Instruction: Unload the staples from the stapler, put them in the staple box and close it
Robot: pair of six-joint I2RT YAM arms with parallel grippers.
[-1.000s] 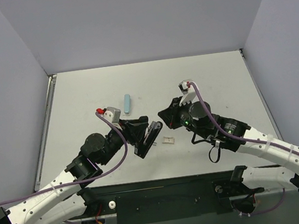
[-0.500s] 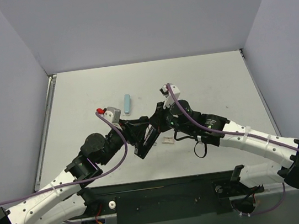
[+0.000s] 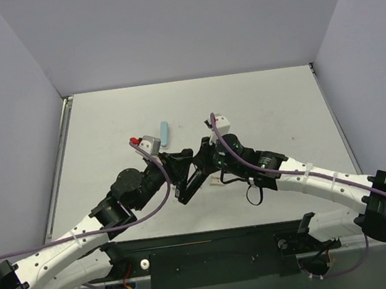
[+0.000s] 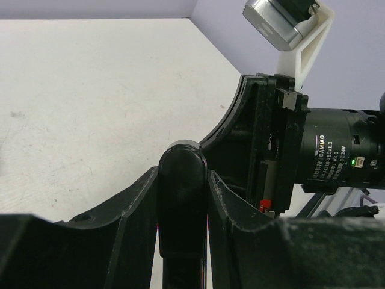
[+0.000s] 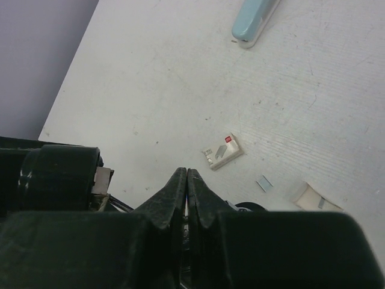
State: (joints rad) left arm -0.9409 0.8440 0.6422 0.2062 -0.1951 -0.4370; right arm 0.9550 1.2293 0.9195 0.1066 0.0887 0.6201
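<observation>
The black stapler [image 3: 190, 183] stands tilted off the table between the two arms at centre front. My left gripper [image 3: 180, 176] is shut on it; in the left wrist view both fingers [image 4: 135, 205] clamp its rounded black arm [image 4: 182, 180]. My right gripper [image 3: 199, 161] comes in from the right and touches the stapler's upper end. In the right wrist view its jaws [image 5: 187, 172] are pressed together. Whether something thin sits between them I cannot tell. The stapler's metal inside is hidden.
A small white staple box [image 5: 222, 150] lies on the table just right of the stapler, also in the top view [image 3: 217, 180]. A short staple strip [image 5: 264, 183] and a pale scrap [image 5: 310, 195] lie beside it. A light blue stapler-like object [image 3: 164, 133] lies further back.
My right arm has swung left from the table's middle right up to the stapler. My left arm has moved the stapler slightly right.
</observation>
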